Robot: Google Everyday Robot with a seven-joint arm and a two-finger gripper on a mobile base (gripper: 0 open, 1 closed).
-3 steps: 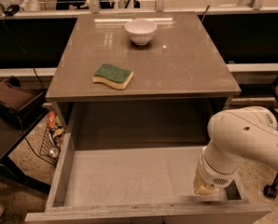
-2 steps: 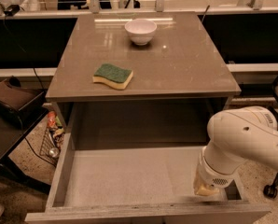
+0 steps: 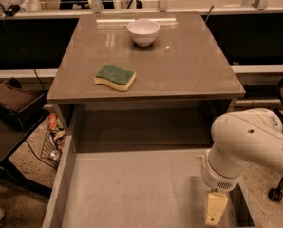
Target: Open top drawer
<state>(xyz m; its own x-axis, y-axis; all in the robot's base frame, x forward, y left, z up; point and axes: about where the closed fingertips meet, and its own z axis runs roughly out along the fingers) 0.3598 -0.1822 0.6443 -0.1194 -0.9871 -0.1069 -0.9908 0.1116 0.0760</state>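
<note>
The top drawer (image 3: pixel 132 184) stands pulled far out from under the grey-brown counter, showing its deep plain grey interior with nothing in it. Its front panel and black handle are below the bottom edge of the view. My gripper (image 3: pixel 213 213) hangs down from the white arm (image 3: pixel 248 144) at the lower right, over the drawer's right front corner, just inside its right wall (image 3: pixel 243 201). The two lower drawers are hidden.
On the counter top (image 3: pixel 189 65) lie a green and yellow sponge (image 3: pixel 115 76) and a white bowl (image 3: pixel 143 31). A wire basket of clutter (image 3: pixel 53 137) sits on the floor at the left, by a dark side table (image 3: pixel 13 103). A chair caster (image 3: pixel 276 194) is at the right.
</note>
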